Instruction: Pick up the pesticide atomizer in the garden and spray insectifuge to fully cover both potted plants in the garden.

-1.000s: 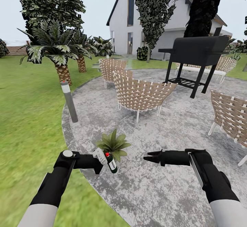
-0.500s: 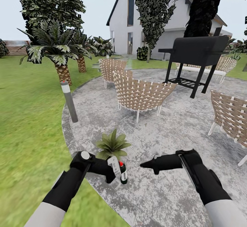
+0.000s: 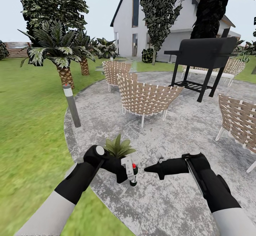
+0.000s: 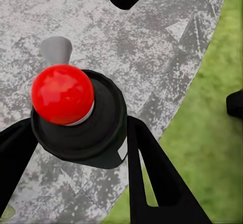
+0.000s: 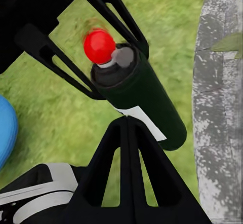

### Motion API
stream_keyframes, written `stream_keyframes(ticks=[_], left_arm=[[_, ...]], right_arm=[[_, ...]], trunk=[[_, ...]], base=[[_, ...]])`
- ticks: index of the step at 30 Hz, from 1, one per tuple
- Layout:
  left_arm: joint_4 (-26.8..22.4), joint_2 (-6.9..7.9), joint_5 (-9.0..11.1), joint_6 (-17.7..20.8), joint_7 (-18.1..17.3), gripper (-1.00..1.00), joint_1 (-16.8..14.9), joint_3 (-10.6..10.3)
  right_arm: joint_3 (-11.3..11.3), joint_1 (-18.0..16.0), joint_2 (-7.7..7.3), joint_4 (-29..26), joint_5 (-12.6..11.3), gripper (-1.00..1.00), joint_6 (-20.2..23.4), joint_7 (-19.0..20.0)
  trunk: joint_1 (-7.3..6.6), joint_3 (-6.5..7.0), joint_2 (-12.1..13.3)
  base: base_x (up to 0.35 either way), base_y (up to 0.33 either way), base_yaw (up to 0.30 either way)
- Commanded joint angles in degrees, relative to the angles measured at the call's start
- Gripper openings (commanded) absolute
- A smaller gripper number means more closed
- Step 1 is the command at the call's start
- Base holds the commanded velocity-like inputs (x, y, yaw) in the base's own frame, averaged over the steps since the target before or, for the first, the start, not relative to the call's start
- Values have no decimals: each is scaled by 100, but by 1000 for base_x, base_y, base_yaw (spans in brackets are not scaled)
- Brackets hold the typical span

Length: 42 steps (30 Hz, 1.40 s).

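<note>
With left gripper (image 3: 131,173) clamped on pesticide atomizer (image 3: 133,175) just at 5 o'clock of potted plant (image 3: 118,147), right gripper (image 3: 148,168) pinched empty, best to aim red nozzle (image 4: 62,94) leafward.

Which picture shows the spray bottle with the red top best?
The right wrist view: the bottle shows from its side, red top to white label. The left wrist view looks down on its top. In the head view it is tiny.

Potted plant (image 3: 119,147) half behind left arm (image 3: 89,170)
</note>
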Motion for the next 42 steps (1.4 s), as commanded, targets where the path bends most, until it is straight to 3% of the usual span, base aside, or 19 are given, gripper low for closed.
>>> stream_keyframes(ticks=[1, 6, 8, 12, 16, 24, 35, 39, 42], left_arm=[[2, -2, -43, 102, -32, -100, -17, -28], [252, -2, -401, 196, -35, -100, -30, -63], [329, -2, -450, 200, -35, -100, -31, -66], [396, -2, -473, 200, -35, -100, -31, -118], [409, -15, -474, 201, -35, -100, -31, -495], [409, -24, -482, 201, -35, -100, -31, -652], [401, -20, -493, 254, -61, -100, -31, -715], [401, -20, -510, 315, -69, -100, -39, -945], [401, -26, -545, 419, -70, -100, -125, -994]], right_arm=[[1, -5, -1, -56, 41, -100, 45, 39], [3, -5, -1, -134, 41, -100, 45, 39], [6, -5, -1, -139, 41, -100, 45, 39], [6, -5, -1, -144, 41, -100, 43, 39], [10, -5, -1, -145, 41, -100, 32, 39], [10, -5, -1, -143, 49, -100, 27, 39], [19, -5, -1, -142, 51, -100, 21, 39], [19, -5, -1, -142, 55, -100, 21, 39], [25, -5, -1, -142, 57, -100, 19, 39]], trunk=[[-1, -6, -3], [-1, -6, -3], [-1, -6, -3], [-1, -6, -3], [-1, -6, -3], [-1, -6, -3], [-1, -6, -3], [-1, -6, -3], [-1, -6, -3]], base=[[0, 0, 0], [0, 0, 0], [0, 0, 0], [0, 0, 0], [0, 0, 0], [0, 0, 0], [0, 0, 0], [0, 0, 0], [0, 0, 0]])
